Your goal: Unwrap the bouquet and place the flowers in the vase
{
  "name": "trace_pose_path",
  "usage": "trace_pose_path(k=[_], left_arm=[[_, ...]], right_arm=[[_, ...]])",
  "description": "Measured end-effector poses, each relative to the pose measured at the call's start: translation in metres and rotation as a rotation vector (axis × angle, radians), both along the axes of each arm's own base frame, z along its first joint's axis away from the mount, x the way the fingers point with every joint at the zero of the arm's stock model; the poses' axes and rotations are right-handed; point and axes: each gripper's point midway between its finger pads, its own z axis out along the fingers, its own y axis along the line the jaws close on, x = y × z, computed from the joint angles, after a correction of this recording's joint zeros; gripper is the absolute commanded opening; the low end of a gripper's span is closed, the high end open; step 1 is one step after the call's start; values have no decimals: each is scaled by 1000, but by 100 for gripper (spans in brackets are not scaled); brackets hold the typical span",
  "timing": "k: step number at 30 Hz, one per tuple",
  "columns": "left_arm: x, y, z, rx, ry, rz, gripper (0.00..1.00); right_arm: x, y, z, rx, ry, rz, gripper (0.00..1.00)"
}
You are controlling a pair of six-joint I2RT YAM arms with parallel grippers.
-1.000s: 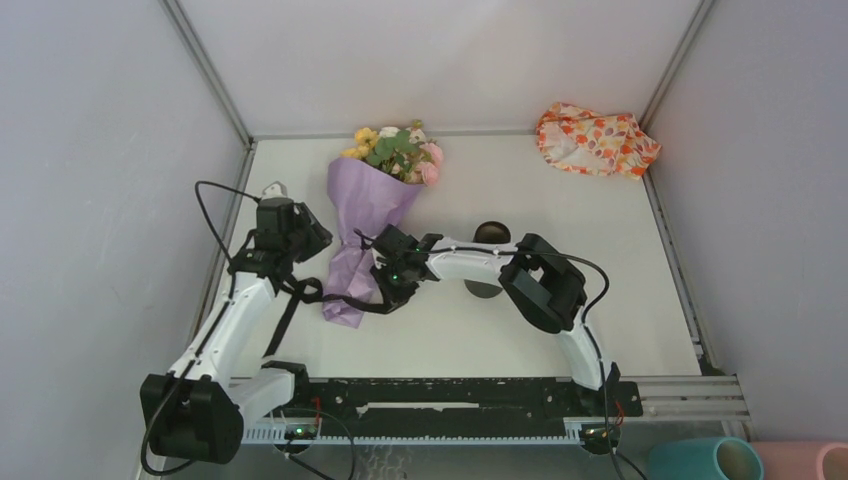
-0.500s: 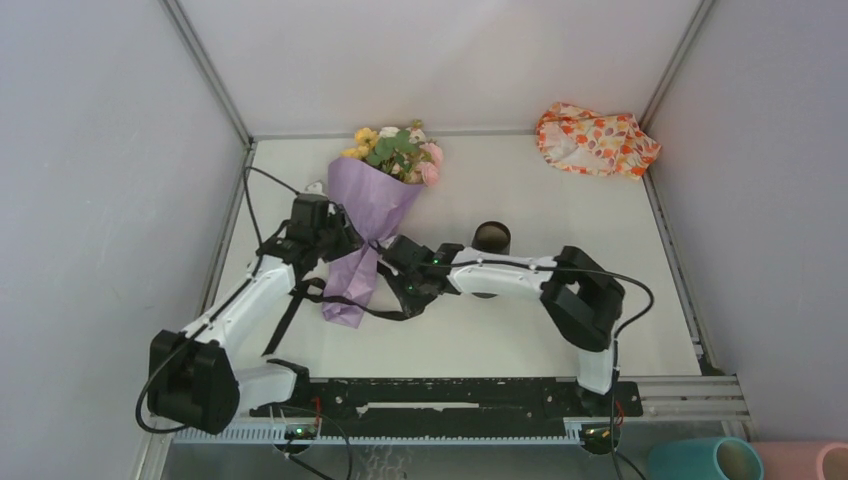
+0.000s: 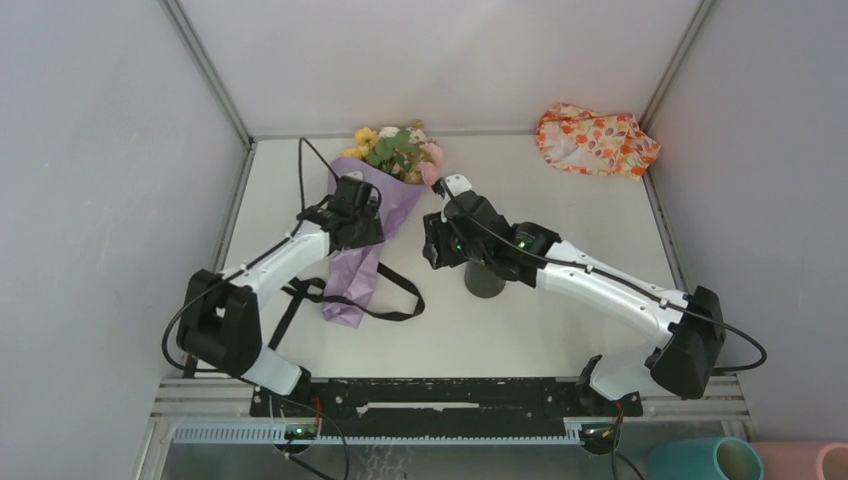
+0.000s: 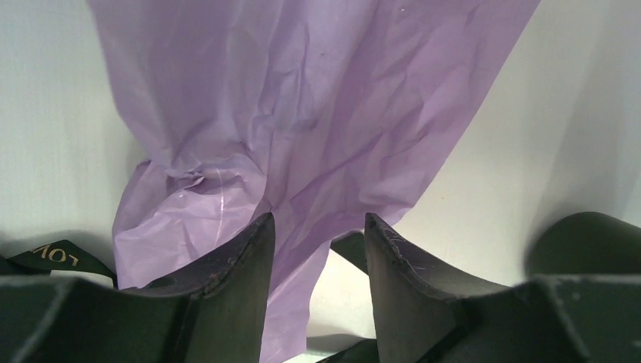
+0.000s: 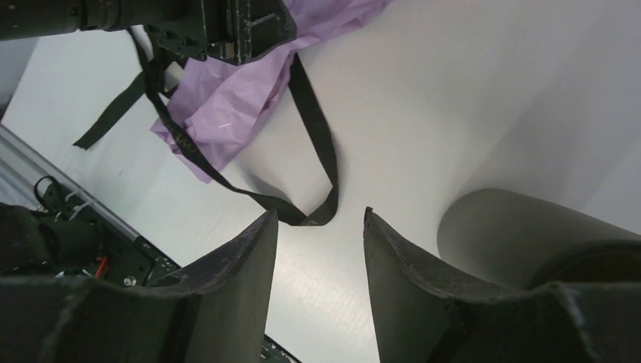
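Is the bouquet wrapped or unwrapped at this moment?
Wrapped. The bouquet's purple paper forms a closed cone, and only the flowers show at its wide end.

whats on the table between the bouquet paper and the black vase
A loop of black ribbon, trailing from the bouquet's purple paper; the rest toward the vase is bare table. Clearest in the right wrist view.

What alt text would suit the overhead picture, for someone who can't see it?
Two robot arms reach toward a purple-wrapped bouquet on a white table. The left gripper hovers above its paper, the right gripper near a black vase.
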Motion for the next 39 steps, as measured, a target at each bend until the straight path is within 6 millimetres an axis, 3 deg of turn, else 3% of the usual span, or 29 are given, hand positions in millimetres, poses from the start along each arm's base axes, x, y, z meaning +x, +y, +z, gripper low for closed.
trace_pose_path(k=[6, 10, 16, 21, 32, 39], left_arm=[[6, -14, -4, 126, 27, -41, 52], [12, -24, -6, 223, 30, -54, 52], [6, -21, -14, 319, 54, -55, 53], [4, -14, -8, 367, 52, -41, 53], [0, -17, 5, 427, 32, -58, 54], [4, -25, 31, 430, -19, -70, 60]], right_arm=[[1, -11, -24, -34, 51, -25, 54], [-3, -10, -30, -32, 73, -15, 53], [-3, -7, -30, -20, 74, -11, 53], [-4, -7, -33, -16, 78, -11, 53], [-7, -12, -11, 39, 36, -13, 53], [-9, -16, -1, 68, 12, -20, 53]])
